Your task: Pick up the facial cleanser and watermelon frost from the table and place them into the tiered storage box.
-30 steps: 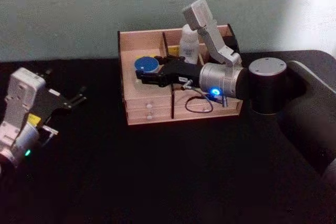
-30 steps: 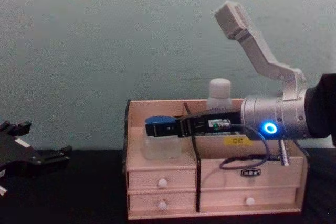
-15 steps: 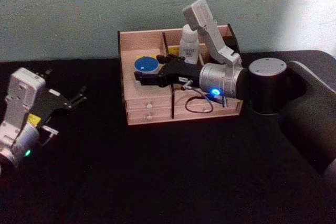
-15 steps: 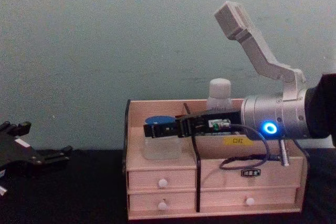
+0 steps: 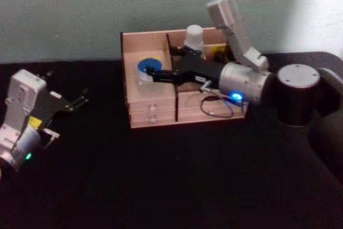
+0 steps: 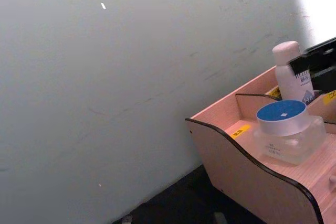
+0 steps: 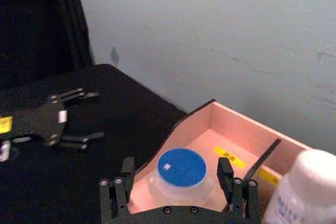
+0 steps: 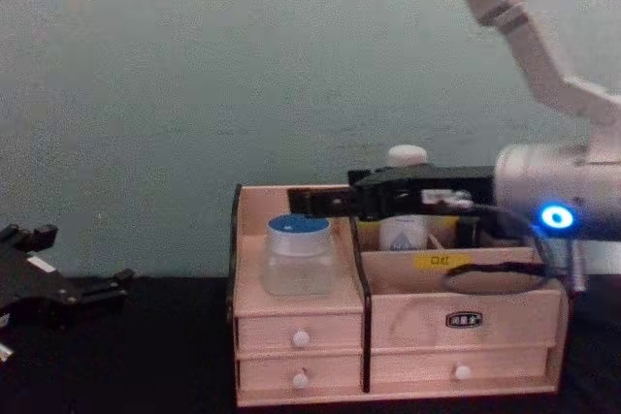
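The watermelon frost (image 5: 148,68), a clear squat jar with a blue lid, stands upright in the left compartment of the tiered storage box (image 5: 155,117). The chest view shows the jar (image 8: 299,257) resting on the compartment floor. My right gripper (image 8: 296,203) hovers open just above it, one finger on each side of the lid (image 7: 181,167), touching nothing. The facial cleanser (image 5: 193,37), a tall white bottle, stands in the back compartment behind the right arm. My left gripper (image 5: 84,96) sits open and parked above the table at the far left.
The tiered storage box (image 8: 408,309) stands at the back of the black table against a grey-green wall, with white-knobbed drawers in front. A black cable (image 5: 217,106) hangs from the right wrist over the box's right side. Open black tabletop lies in front of the box.
My right gripper has let go of the jar, risen above it and drawn back to the right. The jar now stands alone in the left compartment. The left arm has not moved.
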Tool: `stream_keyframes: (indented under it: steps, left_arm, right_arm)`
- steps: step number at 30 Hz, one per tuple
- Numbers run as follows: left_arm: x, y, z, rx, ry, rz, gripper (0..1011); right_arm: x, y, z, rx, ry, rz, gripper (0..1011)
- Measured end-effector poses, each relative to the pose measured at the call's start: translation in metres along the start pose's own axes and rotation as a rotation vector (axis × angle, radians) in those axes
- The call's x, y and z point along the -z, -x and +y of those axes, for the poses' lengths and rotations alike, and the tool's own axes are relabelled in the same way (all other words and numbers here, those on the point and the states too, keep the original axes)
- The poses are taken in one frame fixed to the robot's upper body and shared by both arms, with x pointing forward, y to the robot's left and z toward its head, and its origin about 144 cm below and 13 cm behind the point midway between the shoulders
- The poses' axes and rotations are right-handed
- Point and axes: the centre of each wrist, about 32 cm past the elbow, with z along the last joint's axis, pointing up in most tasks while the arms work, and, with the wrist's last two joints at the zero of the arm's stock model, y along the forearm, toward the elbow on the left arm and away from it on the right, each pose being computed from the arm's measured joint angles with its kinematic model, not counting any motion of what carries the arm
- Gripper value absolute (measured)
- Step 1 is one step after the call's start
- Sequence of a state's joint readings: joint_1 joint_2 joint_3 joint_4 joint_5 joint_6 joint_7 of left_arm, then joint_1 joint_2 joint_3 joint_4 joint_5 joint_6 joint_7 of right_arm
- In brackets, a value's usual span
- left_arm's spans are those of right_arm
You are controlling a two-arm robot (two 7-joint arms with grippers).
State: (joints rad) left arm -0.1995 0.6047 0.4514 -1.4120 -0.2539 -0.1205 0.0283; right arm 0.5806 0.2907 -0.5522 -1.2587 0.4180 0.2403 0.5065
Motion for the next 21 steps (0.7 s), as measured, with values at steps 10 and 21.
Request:
stream_keyframes:
  steps: [10, 21]
  left_arm:
    - [0.0, 0.0, 0.0, 0.0, 0.0, 0.0, 1001]
    - [0.0, 0.0, 0.0, 0.0, 0.0, 0.0, 1001]
  right_arm:
    - [0.008, 0.004, -0.069, 0.01, 0.014, 0.014, 1003]
    - [0.028, 0.008, -0.143, 0.342, 0.048, 0.028, 1002]
